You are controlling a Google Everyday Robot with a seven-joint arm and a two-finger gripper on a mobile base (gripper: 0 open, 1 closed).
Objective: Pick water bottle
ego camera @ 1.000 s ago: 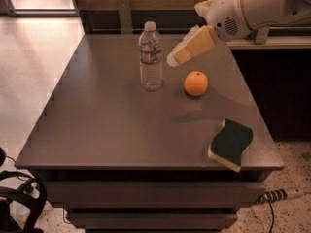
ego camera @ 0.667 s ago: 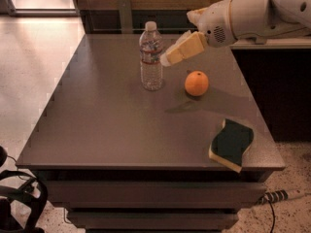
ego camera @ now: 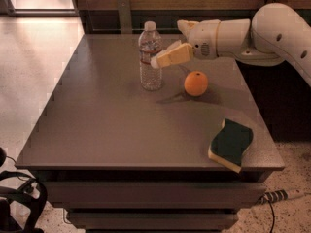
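Bench (ego camera: 97,130) — grey top, drawers beneath. Orange (ego camera: 196,83) right of centre, just below the tool (ego camera: 159,60), not touching it. Green-and-yellow sponge (ego camera: 231,143) near front right corner — lying flat. Cable (ego camera: 277,196) on floor.

The arm (ego camera: 243,33) is covered in smooth cream-white shells with rounded shapes. Its biggest part is a bulging elbow cover (ego camera: 279,25) on the right, which carries two small dark dots like screw holes. From it goes a cylinder-shaped forearm, cut by thin dark seams into rings. The underside looks grey. The wrist housing (ego camera: 201,40) is white and has a small round patch of tiny holes. At the arm's end, just beside the water bottle (ego camera: 150,57), sits the tool (ego camera: 159,60), pale yellow-tan with a lighter tip.
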